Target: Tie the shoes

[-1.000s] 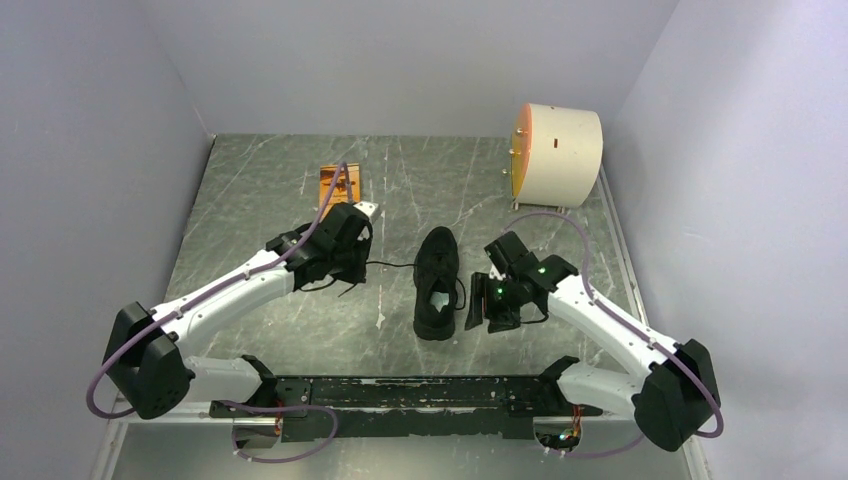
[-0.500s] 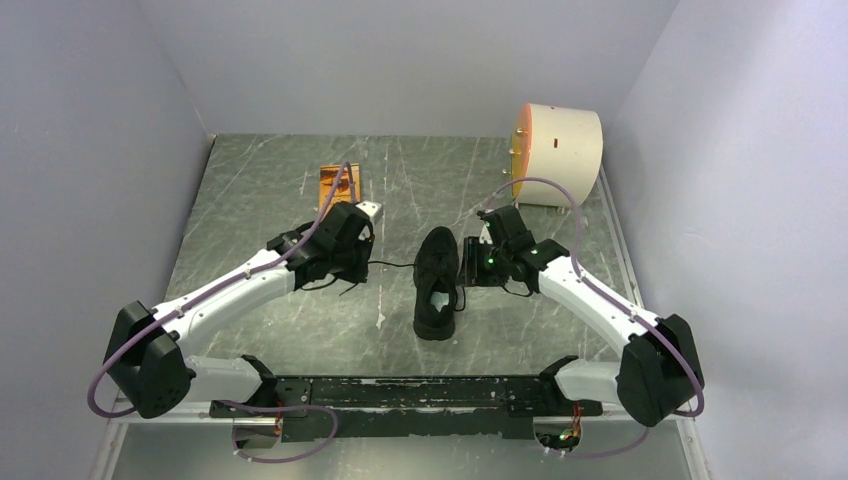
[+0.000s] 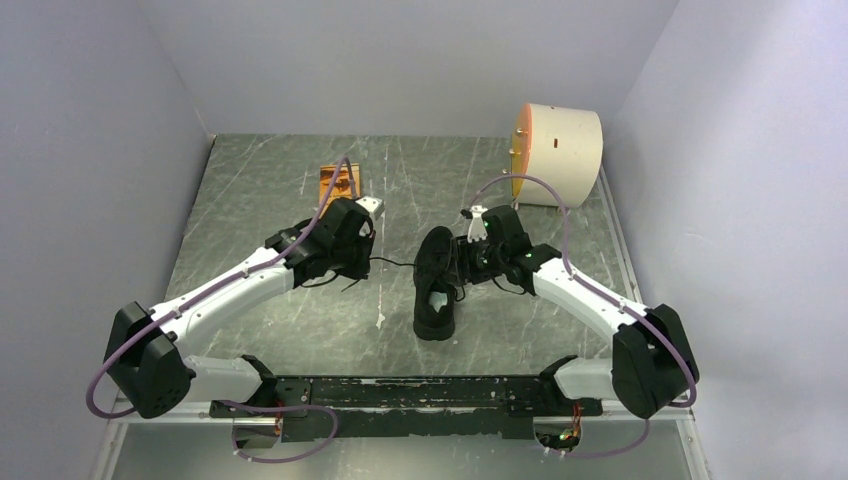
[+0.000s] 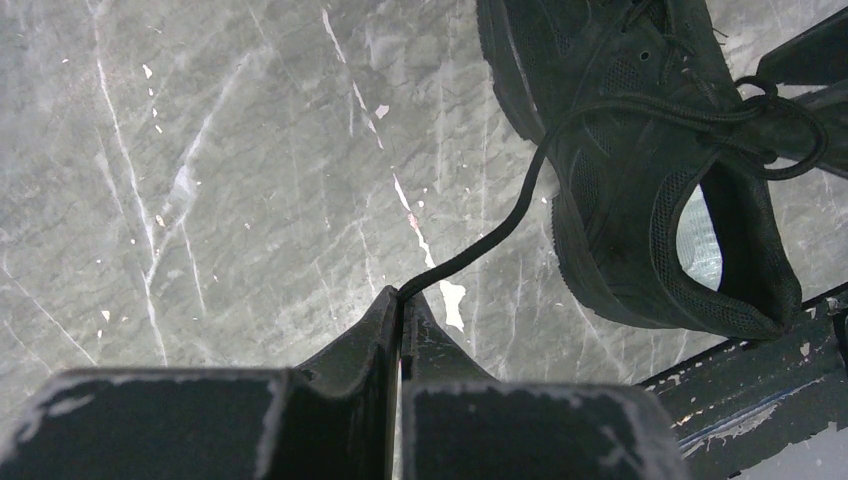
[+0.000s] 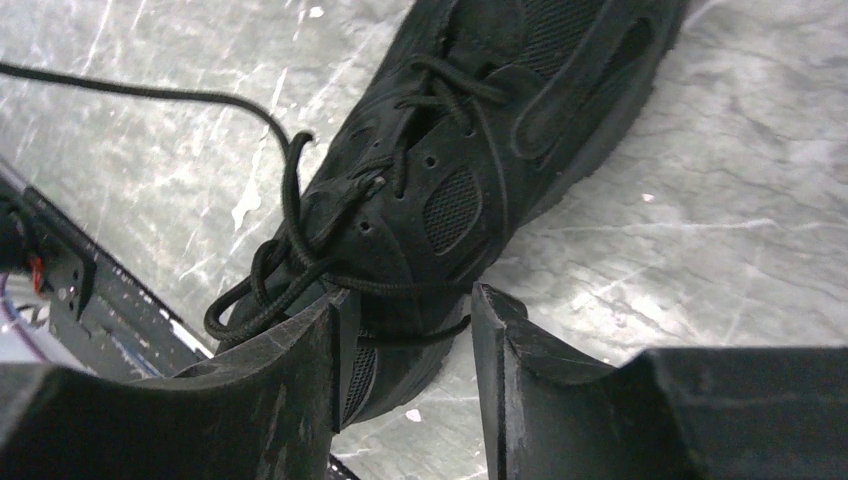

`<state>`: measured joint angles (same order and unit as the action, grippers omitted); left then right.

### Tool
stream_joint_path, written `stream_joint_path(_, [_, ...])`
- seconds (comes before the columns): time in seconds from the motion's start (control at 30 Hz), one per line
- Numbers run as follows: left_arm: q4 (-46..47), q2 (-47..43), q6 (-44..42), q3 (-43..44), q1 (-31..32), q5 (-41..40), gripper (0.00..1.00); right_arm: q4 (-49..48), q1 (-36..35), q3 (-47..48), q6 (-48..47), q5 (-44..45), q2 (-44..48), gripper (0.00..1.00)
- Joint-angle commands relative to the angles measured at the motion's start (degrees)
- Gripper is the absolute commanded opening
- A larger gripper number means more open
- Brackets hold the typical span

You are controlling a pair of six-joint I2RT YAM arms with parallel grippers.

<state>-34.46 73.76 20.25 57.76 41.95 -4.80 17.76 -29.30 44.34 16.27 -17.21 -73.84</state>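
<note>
A black sneaker lies mid-table with its toe pointing away from the arms and a pale insole patch showing. My left gripper is to its left, shut on the end of a black lace that runs in a slack curve to the shoe; the jaws are pressed together. My right gripper is at the shoe's right side, over the laced part. It is open, its fingers straddling the shoe's edge, with a lace strand crossing the gap. Loose lace loops bunch beside the left finger.
A cream drum with an orange face stands at the back right. A small orange object lies behind the left gripper. Grey walls close in on three sides, and a black rail runs along the near edge.
My right gripper has moved away from the heel side, forward and left, up to the shoe's laced part, and narrowed slightly. The left gripper has held its place, still pinching the lace.
</note>
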Motion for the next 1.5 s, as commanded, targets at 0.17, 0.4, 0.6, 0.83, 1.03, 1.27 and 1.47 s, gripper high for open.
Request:
stream_joint_path(0.17, [0.1, 0.9, -0.6, 2.1, -0.5, 2.9, 0.05, -8.0, 0.3, -4.8, -1.2, -5.5, 1.2, 0.52])
stream_joint_path(0.4, [-1.7, 0.4, 1.7, 2.3, -0.7, -1.0, 0.05, 1.4, 0.3, -0.4, 3.4, 3.6, -2.0, 0.0])
stream_joint_path(0.6, [-1.6, -1.5, 2.3, 0.7, -0.9, -2.6, 0.05, 25.4, 0.4, 3.1, 17.8, 7.0, 0.1, 0.0])
stream_joint_path(0.83, [-1.9, -0.4, 0.9, 2.4, -1.5, -2.5, 0.05, 32.9, 0.2, 5.0, 17.8, 3.6, 2.1, 0.0])
stream_joint_path(1.03, [-0.8, 0.8, 0.7, 2.2, -1.8, -0.3, 0.05, 12.3, 0.0, 1.5, 11.3, -3.6, 0.9, 0.0])
stream_joint_path(1.27, [-1.9, -1.6, -0.3, 2.1, -1.8, 1.0, 0.05, -5.3, -1.0, -0.1, 5.8, -9.2, -3.6, 0.0])
stream_joint_path(1.47, [-2.6, -4.3, -0.1, -0.3, -1.9, 1.7, 0.05, 3.5, -1.6, 5.9, -0.5, -10.1, -9.2, 0.13])
